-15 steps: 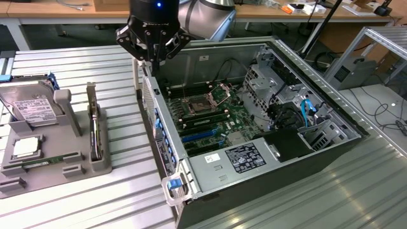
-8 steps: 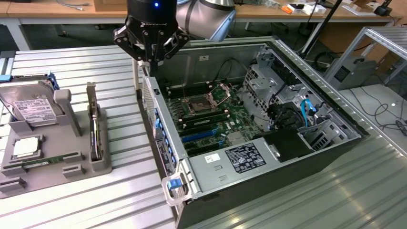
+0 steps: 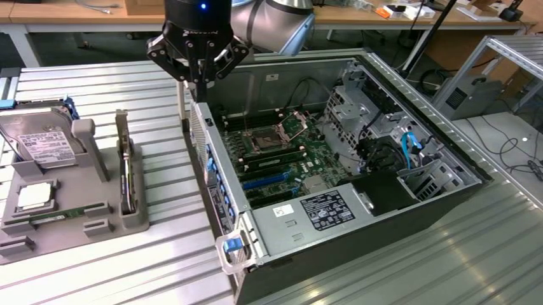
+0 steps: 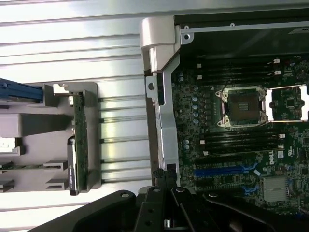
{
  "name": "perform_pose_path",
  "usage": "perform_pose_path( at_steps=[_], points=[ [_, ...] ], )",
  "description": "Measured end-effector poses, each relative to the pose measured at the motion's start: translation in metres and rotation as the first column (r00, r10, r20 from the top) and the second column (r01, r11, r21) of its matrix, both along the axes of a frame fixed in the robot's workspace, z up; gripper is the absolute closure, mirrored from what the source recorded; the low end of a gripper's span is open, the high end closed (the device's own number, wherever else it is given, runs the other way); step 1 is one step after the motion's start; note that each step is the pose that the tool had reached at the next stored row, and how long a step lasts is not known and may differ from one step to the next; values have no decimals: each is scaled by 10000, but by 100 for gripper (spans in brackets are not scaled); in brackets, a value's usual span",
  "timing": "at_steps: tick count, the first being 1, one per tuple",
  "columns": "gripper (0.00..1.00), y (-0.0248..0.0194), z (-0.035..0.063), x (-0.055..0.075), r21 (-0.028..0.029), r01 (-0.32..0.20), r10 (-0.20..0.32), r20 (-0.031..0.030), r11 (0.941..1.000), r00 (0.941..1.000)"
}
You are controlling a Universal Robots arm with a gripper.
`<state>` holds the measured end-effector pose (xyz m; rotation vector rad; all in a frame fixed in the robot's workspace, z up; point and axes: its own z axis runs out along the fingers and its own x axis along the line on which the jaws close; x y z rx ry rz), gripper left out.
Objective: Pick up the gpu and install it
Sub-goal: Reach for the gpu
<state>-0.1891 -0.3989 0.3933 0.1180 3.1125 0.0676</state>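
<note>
A ribbed silver metal table (image 3: 424, 267) carries everything. On it lies the landmark, a big grey computer tower case (image 3: 263, 82) set on its side with the side panel off, so its inside faces up. Above the case's far corner hangs the silver-grey robot arm (image 3: 271, 22).

Beside the case, on the exterior view's left and a little apart from its slotted rear panel, sits a flat grey plastic holder tray (image 3: 85, 143) with upright blocks. Inside the case, across its floor, lies the dark green motherboard (image 3: 288, 159) (image 4: 241, 145). At the case's near end is a silver power supply box with a black label (image 3: 322, 213).

On the tray's side away from the case lies a boxy silver hard drive with a white label (image 3: 38, 143). The gpu (image 3: 128, 171) (image 4: 78, 135), a thin dark card with a narrow silvery bracket at one end, stands on edge in the tray's slot nearest the case, with nothing gripping it.

The black gripper (image 3: 192, 89) (image 4: 165, 179) hovers over the far end of the case's rear panel, its fingers pressed together and holding nothing, well apart from the gpu.

In the middle of the motherboard sits an open square metal processor socket (image 3: 261, 136) (image 4: 241, 106).
</note>
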Motion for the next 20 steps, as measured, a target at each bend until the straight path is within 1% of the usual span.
perform_pose_path(
  at_steps=[20],
  points=[
    [89, 0, 0, -110, 0, 0, 0, 0, 10000, 10000]
  ],
)
